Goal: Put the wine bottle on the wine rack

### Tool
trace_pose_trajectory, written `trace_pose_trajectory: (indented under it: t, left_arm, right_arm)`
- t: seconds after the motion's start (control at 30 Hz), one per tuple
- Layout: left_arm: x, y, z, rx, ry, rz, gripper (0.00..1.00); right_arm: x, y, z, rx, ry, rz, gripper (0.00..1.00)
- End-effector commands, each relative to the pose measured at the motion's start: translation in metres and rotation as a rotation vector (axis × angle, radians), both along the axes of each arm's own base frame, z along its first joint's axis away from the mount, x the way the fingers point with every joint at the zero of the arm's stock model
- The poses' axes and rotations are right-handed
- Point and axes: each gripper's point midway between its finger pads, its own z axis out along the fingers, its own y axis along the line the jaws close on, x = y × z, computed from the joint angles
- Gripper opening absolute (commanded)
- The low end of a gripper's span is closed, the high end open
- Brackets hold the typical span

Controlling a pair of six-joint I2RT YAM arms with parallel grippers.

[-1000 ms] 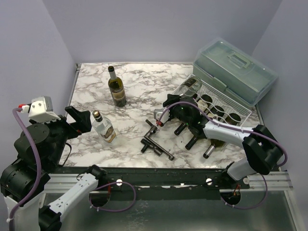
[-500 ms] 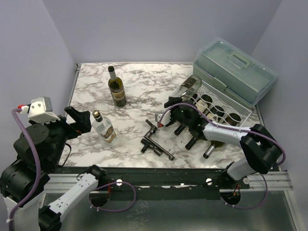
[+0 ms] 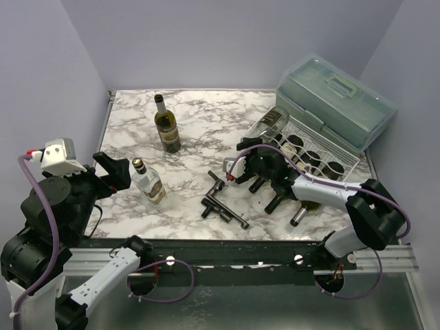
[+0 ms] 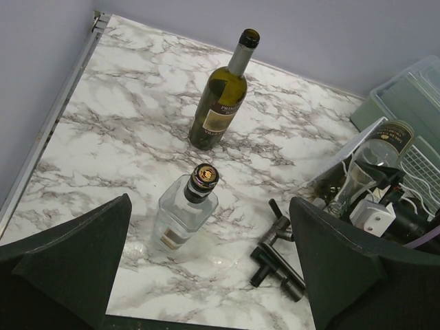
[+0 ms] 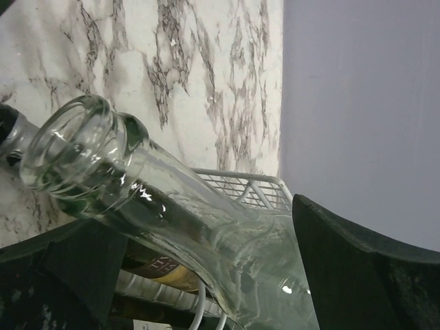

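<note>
A clear glass wine bottle (image 3: 270, 124) lies tilted in the leftmost cradle of the silver wire wine rack (image 3: 294, 128), mouth toward the near left. My right gripper (image 3: 257, 162) is at its neck, open. In the right wrist view the bottle (image 5: 172, 206) runs between the spread jaws of the right gripper (image 5: 206, 251), and neither pad touches it there. Rack wire (image 5: 240, 187) shows behind the glass. Several dark bottles lie in the other cradles. My left gripper (image 3: 113, 172) hovers open at the table's left, as the left gripper (image 4: 210, 237) shows.
A dark green wine bottle (image 3: 166, 127) stands at the back left. A squat clear bottle (image 3: 149, 182) stands near the left gripper. A dark metal faucet part (image 3: 223, 203) lies mid-table. A grey-green lidded plastic box (image 3: 337, 100) sits behind the rack.
The right gripper's jaws have spread apart and let go of the clear bottle's neck. The bottle stays lying on the rack. The left arm has not moved.
</note>
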Motion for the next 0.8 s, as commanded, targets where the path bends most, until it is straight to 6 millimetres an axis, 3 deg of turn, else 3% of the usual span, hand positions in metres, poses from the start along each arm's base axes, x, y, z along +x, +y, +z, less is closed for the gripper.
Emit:
trace_pose_trajectory:
  t: [0.0, 0.3, 0.5, 0.77]
  left_arm:
    - [0.000, -0.004, -0.008, 0.004, 0.027, -0.018, 0.99]
    - [0.006, -0.011, -0.009, 0.005, 0.041, -0.036, 0.99]
    - [0.008, -0.014, -0.006, -0.005, 0.039, -0.046, 0.99]
    - [0.014, -0.021, -0.007, -0.011, 0.056, -0.063, 0.99]
  right_arm:
    - [-0.024, 0.012, -0.001, 0.004, 0.111, 0.070, 0.99]
    - [-0.036, 0.029, -0.004, -0.014, 0.180, 0.118, 0.89]
    - [-0.026, 0.029, -0.006, -0.011, 0.159, 0.074, 0.65]
    - [-0.010, 0.016, -0.008, -0.051, 0.074, -0.008, 0.53]
